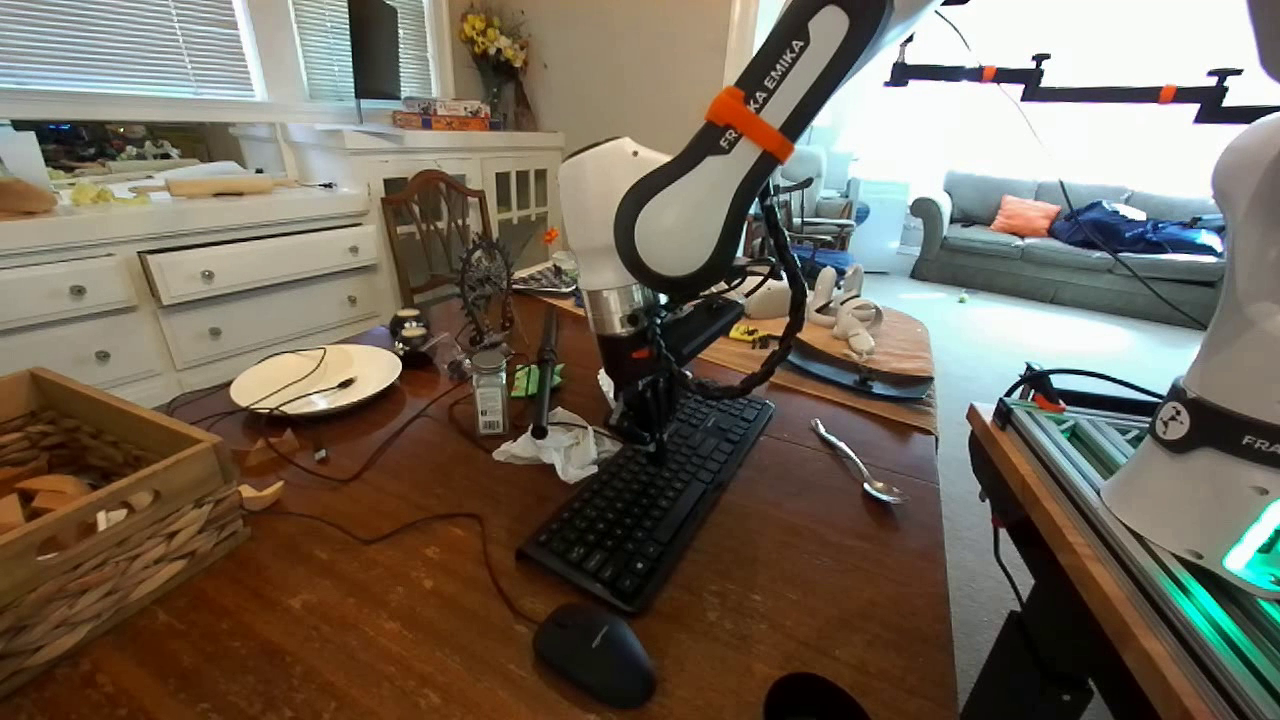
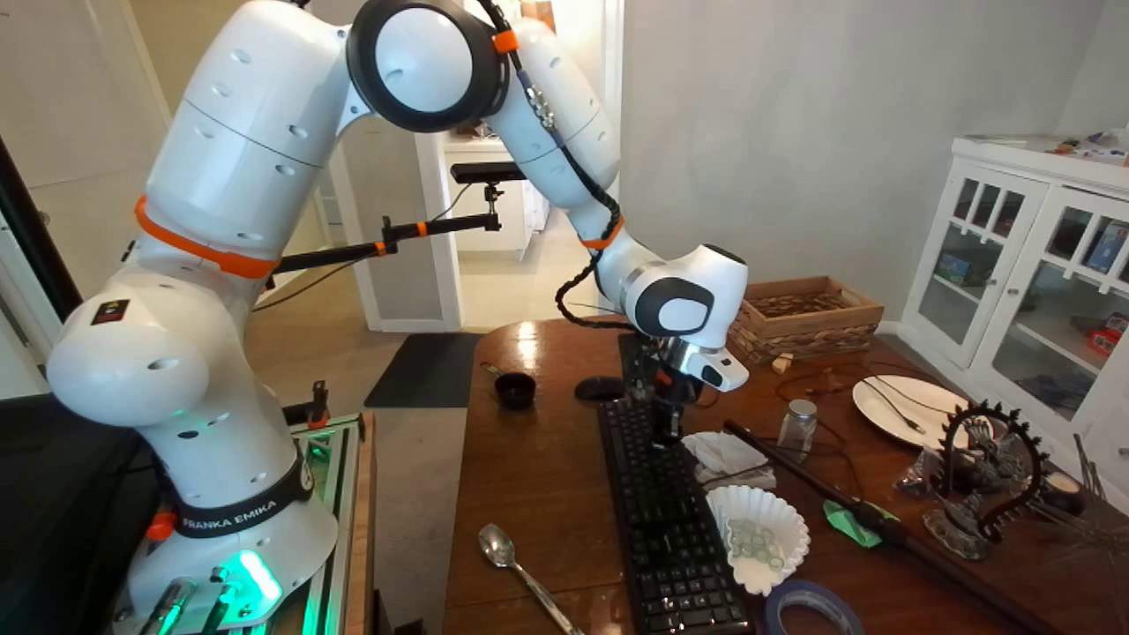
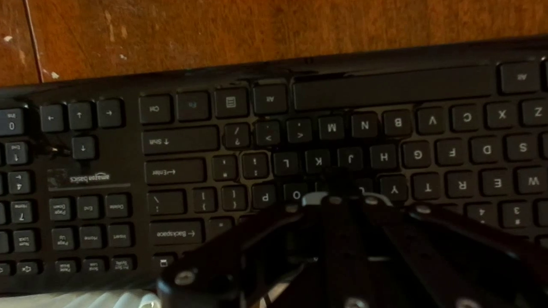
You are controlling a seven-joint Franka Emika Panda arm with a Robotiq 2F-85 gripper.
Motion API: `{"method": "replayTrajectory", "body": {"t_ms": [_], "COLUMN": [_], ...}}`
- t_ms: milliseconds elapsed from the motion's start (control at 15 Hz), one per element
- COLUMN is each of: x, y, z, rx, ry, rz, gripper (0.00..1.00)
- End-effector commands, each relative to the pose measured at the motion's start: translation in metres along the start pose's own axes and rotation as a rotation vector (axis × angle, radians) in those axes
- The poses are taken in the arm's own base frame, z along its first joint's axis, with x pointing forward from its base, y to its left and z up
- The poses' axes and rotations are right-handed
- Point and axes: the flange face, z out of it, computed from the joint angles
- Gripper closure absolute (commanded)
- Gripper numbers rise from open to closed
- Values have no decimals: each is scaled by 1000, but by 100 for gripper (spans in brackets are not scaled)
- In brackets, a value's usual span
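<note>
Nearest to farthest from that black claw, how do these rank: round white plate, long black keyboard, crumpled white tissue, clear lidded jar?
From the gripper, in an exterior view:
1. Keyboard, directly under it.
2. Tissue, beside the keyboard.
3. Jar, past the tissue.
4. Plate, past the jar.

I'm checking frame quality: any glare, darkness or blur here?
In an exterior view, glare washes the area above the sofa white; in an exterior view, a bright reflection sits on the table; in the wrist view, the pincer is very dark, its tips blending into the keyboard, whose labels look slightly soft.
</note>
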Motion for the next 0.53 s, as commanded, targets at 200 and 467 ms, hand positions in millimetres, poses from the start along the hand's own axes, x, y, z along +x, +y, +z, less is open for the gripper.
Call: {"method": "replayTrajectory", "body": {"t_ms": [200,467], "x": [6,9], "y": [-3,-4], "z": [8,8], "rx": [6,7], "ry": [4,9], "rz": [-21,-31], "gripper": [100,100]}}
